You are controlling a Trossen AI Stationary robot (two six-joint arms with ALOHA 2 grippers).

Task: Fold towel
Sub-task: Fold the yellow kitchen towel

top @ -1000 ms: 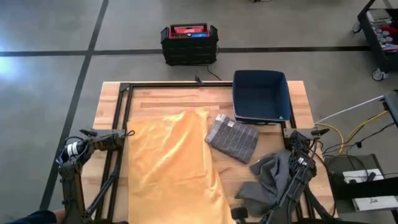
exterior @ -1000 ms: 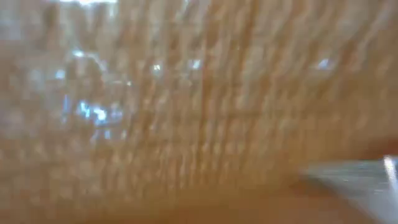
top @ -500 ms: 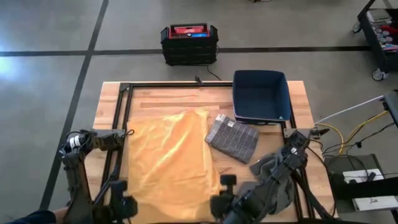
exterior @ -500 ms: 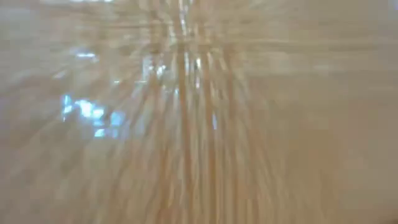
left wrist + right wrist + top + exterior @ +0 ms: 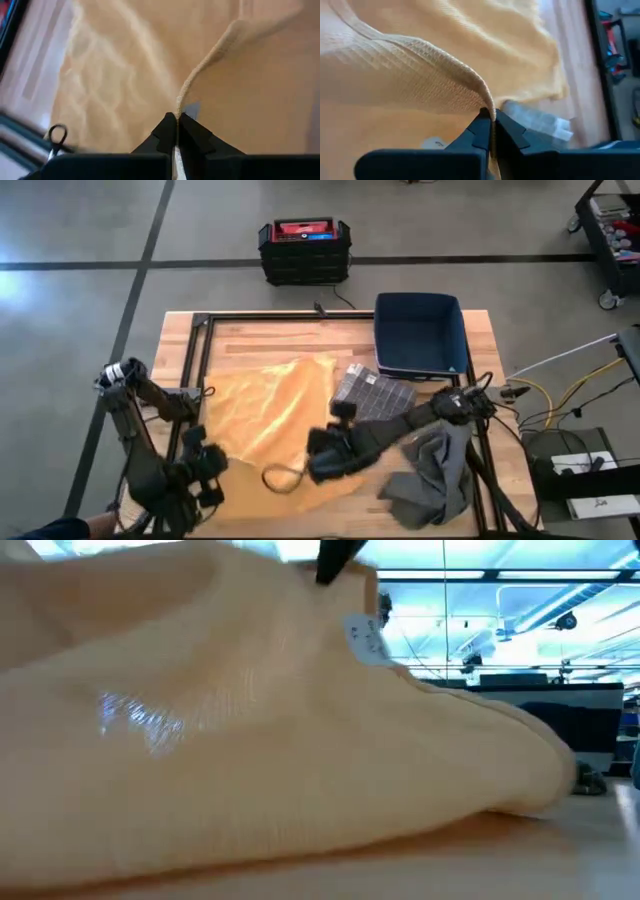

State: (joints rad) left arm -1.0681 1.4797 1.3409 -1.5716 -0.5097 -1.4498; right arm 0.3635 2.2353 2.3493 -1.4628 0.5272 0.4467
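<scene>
left arm (image 5: 135, 415): showing dark jointed links, white band with small red mark at one joint | right arm (image 5: 420, 420): showing dark links, thin cable looping beside it | left gripper (image 5: 176, 131): showing matte black fingers tapering to points | right gripper (image 5: 489, 124): showing same black wedge fingers

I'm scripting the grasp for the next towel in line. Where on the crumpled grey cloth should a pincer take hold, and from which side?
Grip a raised ridge of the crumpled grey cloth from straight above: it lies bunched, showing no flat edge. Both pincers are busy, the left pincer and right pincer each shut on the yellow waffle-weave towel.
</scene>
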